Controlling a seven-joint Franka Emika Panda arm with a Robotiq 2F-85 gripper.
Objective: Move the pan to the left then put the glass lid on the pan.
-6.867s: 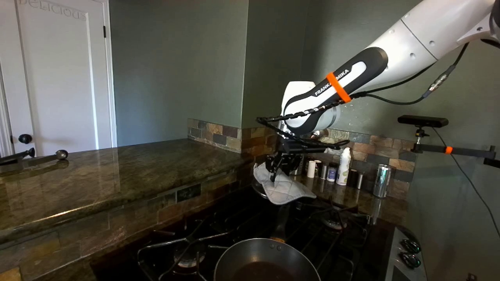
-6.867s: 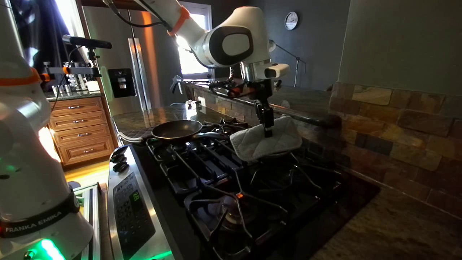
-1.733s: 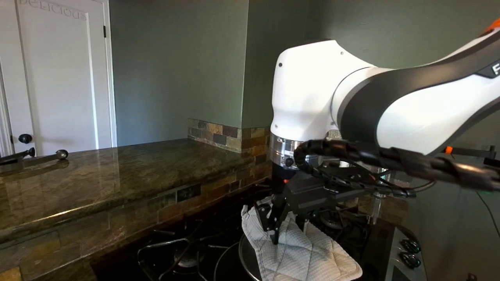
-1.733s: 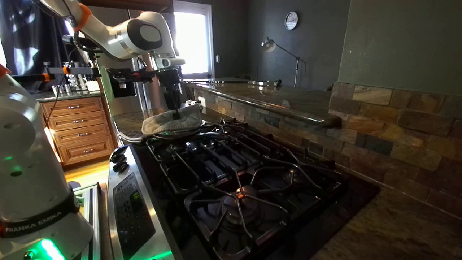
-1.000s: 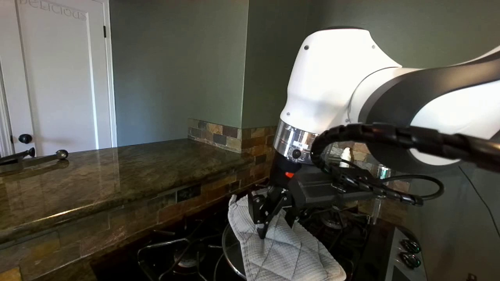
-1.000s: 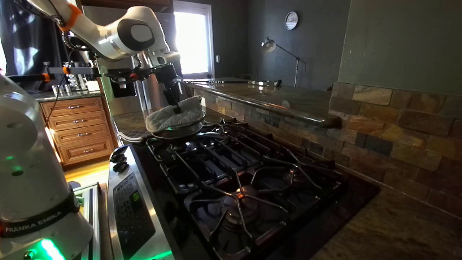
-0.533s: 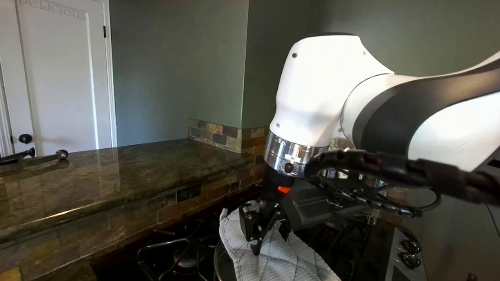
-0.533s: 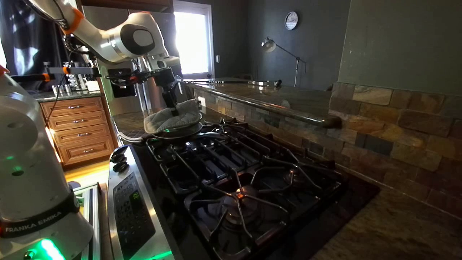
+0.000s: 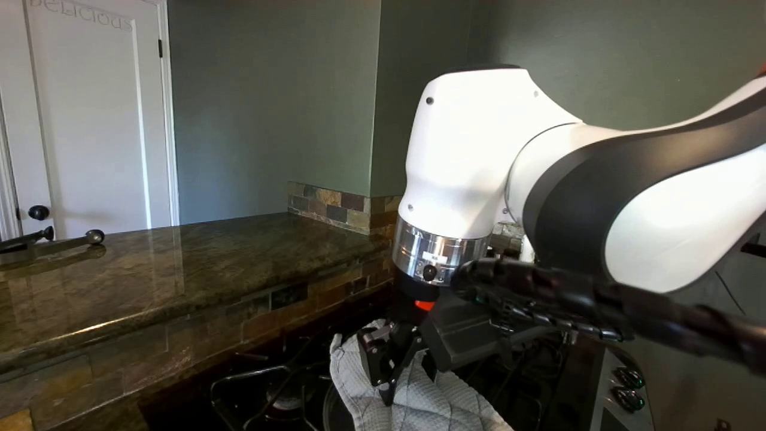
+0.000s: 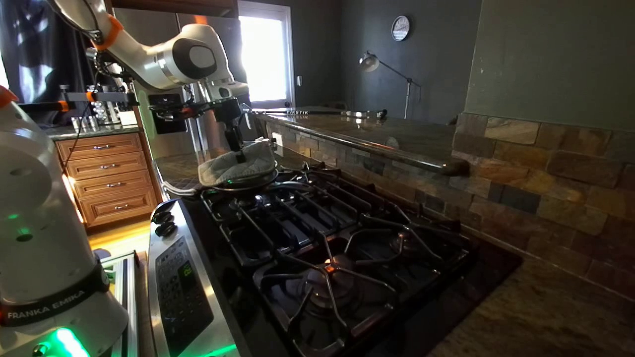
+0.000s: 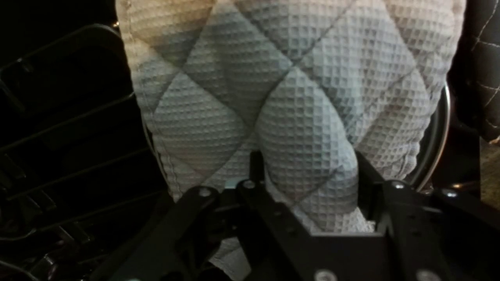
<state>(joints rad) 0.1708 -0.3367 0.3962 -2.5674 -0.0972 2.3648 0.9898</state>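
In an exterior view: can read DELICIOUS on door point(image 9: 93, 126); can't make out wrist label point(image 9: 435, 258). See gripper point(image 9: 409, 382) clamped on pale cloth point(image 9: 440, 407).

In an exterior view: can read FRANKA EMIKA on arm base point(image 10: 57, 267). See cloth over pan point(image 10: 248, 187), far end of stove point(image 10: 412, 277); can't make out green digits on its display point(image 10: 187, 270).

Wrist view: see cloth bunched between fingers point(image 11: 256, 168), metal rim point(image 11: 446, 125) poking out; can't tell if lid's or pan's.
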